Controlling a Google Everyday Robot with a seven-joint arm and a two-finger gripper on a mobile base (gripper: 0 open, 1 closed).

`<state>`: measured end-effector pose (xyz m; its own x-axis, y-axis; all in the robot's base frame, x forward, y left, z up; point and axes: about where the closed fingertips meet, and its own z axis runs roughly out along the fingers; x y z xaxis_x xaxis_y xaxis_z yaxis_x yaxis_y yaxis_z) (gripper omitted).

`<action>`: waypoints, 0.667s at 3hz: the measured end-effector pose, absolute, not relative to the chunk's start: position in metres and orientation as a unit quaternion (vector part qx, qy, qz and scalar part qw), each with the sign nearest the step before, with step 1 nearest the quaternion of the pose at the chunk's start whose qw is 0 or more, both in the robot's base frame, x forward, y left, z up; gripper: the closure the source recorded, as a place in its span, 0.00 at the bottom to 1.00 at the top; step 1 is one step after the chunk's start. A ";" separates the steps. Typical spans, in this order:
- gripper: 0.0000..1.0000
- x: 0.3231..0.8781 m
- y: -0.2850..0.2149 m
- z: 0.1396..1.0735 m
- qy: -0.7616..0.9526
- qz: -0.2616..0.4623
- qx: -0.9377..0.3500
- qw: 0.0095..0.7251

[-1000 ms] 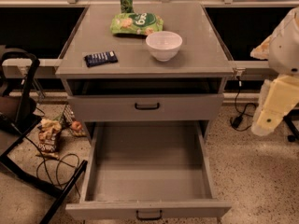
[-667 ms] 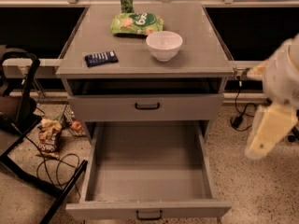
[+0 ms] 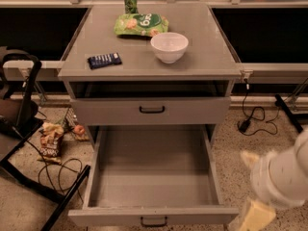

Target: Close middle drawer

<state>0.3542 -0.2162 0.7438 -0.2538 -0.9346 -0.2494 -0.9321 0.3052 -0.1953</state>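
The gripper (image 3: 252, 218) hangs low in front of the grey cabinet (image 3: 144, 76), off to its right. It is spread wide. The middle drawer (image 3: 153, 177) sticks far out of the cabinet toward the camera, its wide front running left to right.

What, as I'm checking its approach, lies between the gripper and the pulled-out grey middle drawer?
Nothing in the camera view: the cream gripper, low right, sits beside the front corner of the grey middle drawer.

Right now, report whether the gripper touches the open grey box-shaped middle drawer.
Cannot tell. The camera view shows the gripper low right, beside the middle drawer's front corner, their edges merging.
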 end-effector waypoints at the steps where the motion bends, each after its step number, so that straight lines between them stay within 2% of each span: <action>1: 0.00 0.319 -0.226 0.646 0.803 0.031 -0.584 0.113; 2: 0.00 0.301 -0.234 0.593 0.824 0.062 -0.558 0.080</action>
